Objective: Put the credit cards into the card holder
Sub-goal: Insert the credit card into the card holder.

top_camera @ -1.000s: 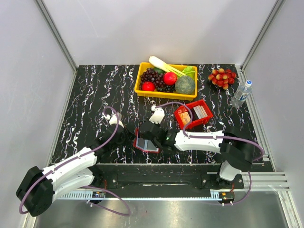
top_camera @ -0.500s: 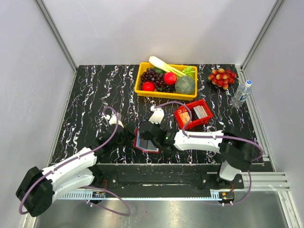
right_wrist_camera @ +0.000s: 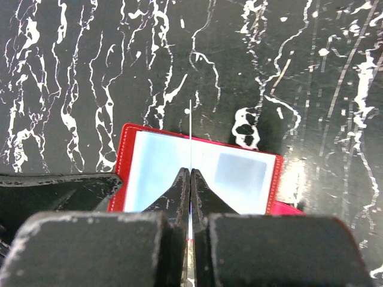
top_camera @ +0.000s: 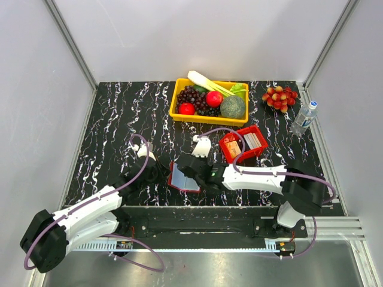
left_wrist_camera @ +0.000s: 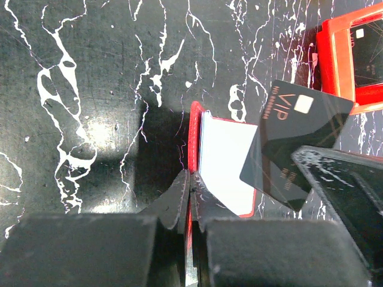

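The dark red card holder (top_camera: pixel 182 178) lies open near the table's front middle, its pale inner face (right_wrist_camera: pixel 239 172) up. My left gripper (left_wrist_camera: pixel 192 174) is shut on the holder's red cover edge (left_wrist_camera: pixel 194 122); it also shows in the top view (top_camera: pixel 163 173). My right gripper (right_wrist_camera: pixel 190 171) is shut on a black credit card (left_wrist_camera: pixel 293 140), seen edge-on in the right wrist view (right_wrist_camera: pixel 190 128), held just above the holder's open face. My right gripper also shows in the top view (top_camera: pixel 191 167). More cards, tan-orange (top_camera: pixel 233 147) and whitish (top_camera: pixel 254 141), lie in the red tray (top_camera: pixel 258 150).
A yellow basket (top_camera: pixel 206 118) of fruit and vegetables stands at the back middle. A cluster of red fruit (top_camera: pixel 279 97) and a water bottle (top_camera: pixel 304 118) are at the back right. The red tray sits just right of the right gripper.
My right gripper has shifted a little to the right with the black card. More of the holder's pale inner face shows. The left arm has barely moved.
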